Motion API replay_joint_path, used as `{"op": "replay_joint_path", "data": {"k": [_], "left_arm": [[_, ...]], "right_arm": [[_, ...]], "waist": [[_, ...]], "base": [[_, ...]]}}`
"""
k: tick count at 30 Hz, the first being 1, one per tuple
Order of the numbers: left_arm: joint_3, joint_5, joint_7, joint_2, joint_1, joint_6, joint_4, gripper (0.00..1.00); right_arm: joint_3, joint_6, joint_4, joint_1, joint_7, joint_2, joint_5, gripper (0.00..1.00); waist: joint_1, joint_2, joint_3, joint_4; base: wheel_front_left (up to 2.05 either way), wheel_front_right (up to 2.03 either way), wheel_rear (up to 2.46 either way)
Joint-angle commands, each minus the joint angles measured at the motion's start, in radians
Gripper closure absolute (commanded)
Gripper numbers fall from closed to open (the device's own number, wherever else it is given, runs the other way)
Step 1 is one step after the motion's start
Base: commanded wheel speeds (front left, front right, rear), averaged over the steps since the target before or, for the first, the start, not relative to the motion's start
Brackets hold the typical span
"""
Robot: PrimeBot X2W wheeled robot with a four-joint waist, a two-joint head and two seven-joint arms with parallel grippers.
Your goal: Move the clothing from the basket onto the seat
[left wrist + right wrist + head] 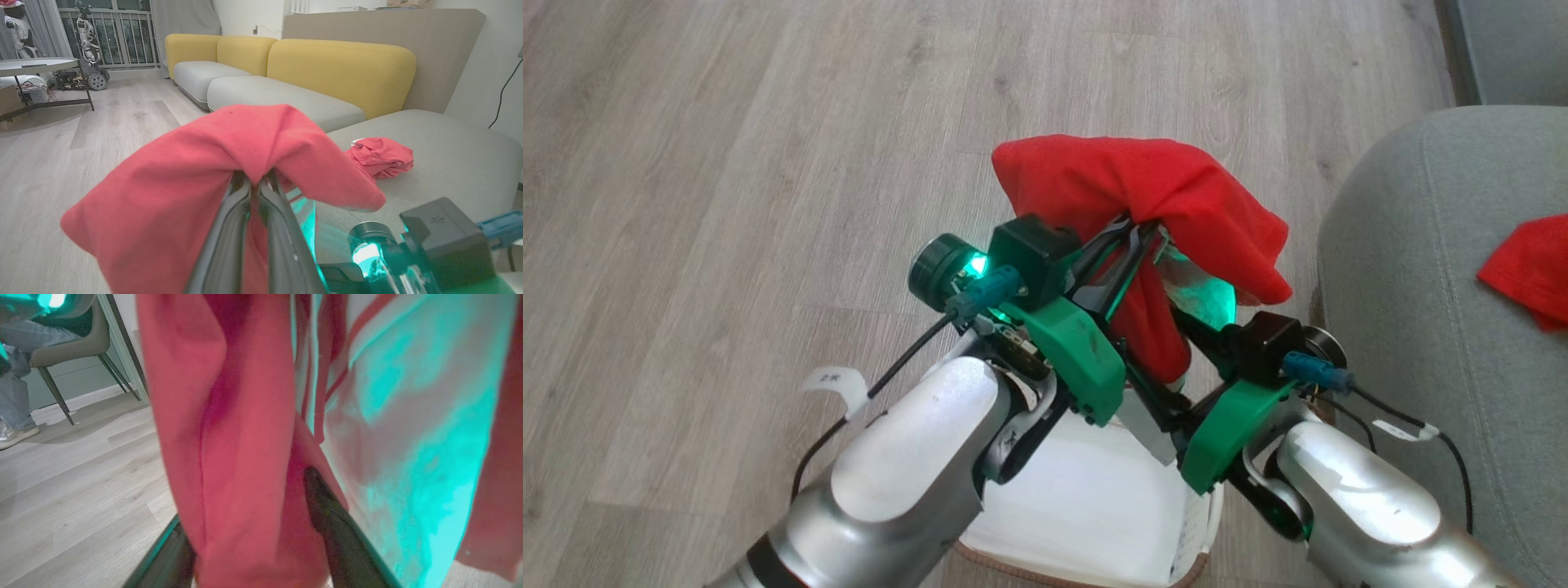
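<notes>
Likely the biggest risk is falling short of the seat [1405, 286], which lies off to the right of both claws. If the left claw lets go too early, the cloth would drop to the floor or against the cushion's front. 1 red garment [1531, 269] lies on that seat, well apart from the claws.

The second garment [1143, 188] hangs from a single pinch with its ends loose, so a quick swing could slide it free. A trailing end could also snag the right claw. The basket [1196, 523] sits directly beneath both claws, its liner bare, and would catch a straight drop.

The left gripper [1135, 227] has its 2 fingers clamped together on a fold near the garment's middle. The right gripper [245, 506], below and right of it, stands spread wide. A hanging fold lies between its fingers and brushes them, but they pinch nothing.
</notes>
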Motion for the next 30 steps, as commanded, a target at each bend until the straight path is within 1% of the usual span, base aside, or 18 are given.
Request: {"op": "replay_joint_path", "data": {"k": [1,3,4,5,13,18,19,20,21,22,23,30], "left_arm": [[0.028,-0.007,-0.012,-0.005,-0.067,-0.001,-0.029,1.0],[0.024,-0.01,-0.013,-0.007,-0.064,0.0,-0.027,1.0],[0.024,-0.012,-0.014,-0.007,-0.063,0.001,-0.025,1.0],[0.024,-0.016,-0.018,-0.007,-0.058,0.002,-0.021,1.0],[0.035,-0.034,-0.032,0.015,-0.025,0.01,-0.006,1.0],[0.031,-0.039,-0.039,0.027,0.002,0.016,-0.007,1.0],[0.027,-0.041,-0.04,0.026,0.008,0.015,-0.007,0.88],[0.024,-0.041,-0.041,0.026,0.013,0.016,-0.008,0.56],[0.021,-0.042,-0.043,0.025,0.017,0.016,-0.009,0.2],[0.018,-0.043,-0.044,0.025,0.021,0.017,-0.01,0.03],[0.016,-0.044,-0.046,0.025,0.025,0.017,-0.011,0.0],[0.007,-0.049,-0.058,0.026,0.042,0.015,-0.019,0.0]], "right_arm": [[-0.008,0.0,-0.02,-0.042,-0.007,0.012,0.001,0.0],[-0.024,0.0,-0.017,-0.042,-0.007,0.016,-0.002,0.01],[-0.032,0.0,-0.018,-0.041,-0.007,0.017,-0.004,0.17],[-0.046,0.0,-0.023,-0.036,-0.007,0.016,-0.009,1.0],[-0.129,0.0,-0.095,0.017,-0.007,0.005,-0.042,1.0],[-0.22,0.0,-0.173,0.067,-0.007,-0.002,-0.079,1.0],[-0.24,0.0,-0.187,0.079,-0.007,-0.003,-0.086,1.0],[-0.256,0.0,-0.199,0.091,-0.007,-0.004,-0.094,1.0],[-0.271,0.0,-0.21,0.101,-0.007,-0.004,-0.099,1.0],[-0.282,0.0,-0.219,0.11,-0.007,-0.005,-0.104,1.0],[-0.293,0.0,-0.227,0.118,-0.007,-0.007,-0.108,1.0],[-0.36,0.0,-0.277,0.152,-0.007,-0.018,-0.129,1.0]], "waist": [[0.0,0.0,0.0,0.002],[0.0,0.0,-0.001,0.004],[0.0,0.0,-0.001,0.004],[0.0,0.0,-0.004,0.003],[0.0,0.0,-0.022,-0.02],[0.0,0.0,-0.03,-0.037],[0.0,0.0,-0.032,-0.041],[0.0,0.0,-0.034,-0.044],[0.0,0.0,-0.035,-0.048],[0.0,0.0,-0.037,-0.051],[0.0,0.0,-0.04,-0.056],[0.0,0.0,-0.047,-0.084]], "base": [[0.0,0.0,0.0],[0.0,0.0,0.0],[0.0,0.0,0.0],[0.0,0.0,0.0],[0.0,0.0,0.0],[0.0,0.0,0.0],[0.0,0.0,0.0],[0.0,0.0,0.0],[0.0,0.0,0.0],[0.0,0.0,0.0],[0.0,0.0,0.0],[0.0,0.0,0.0]]}}
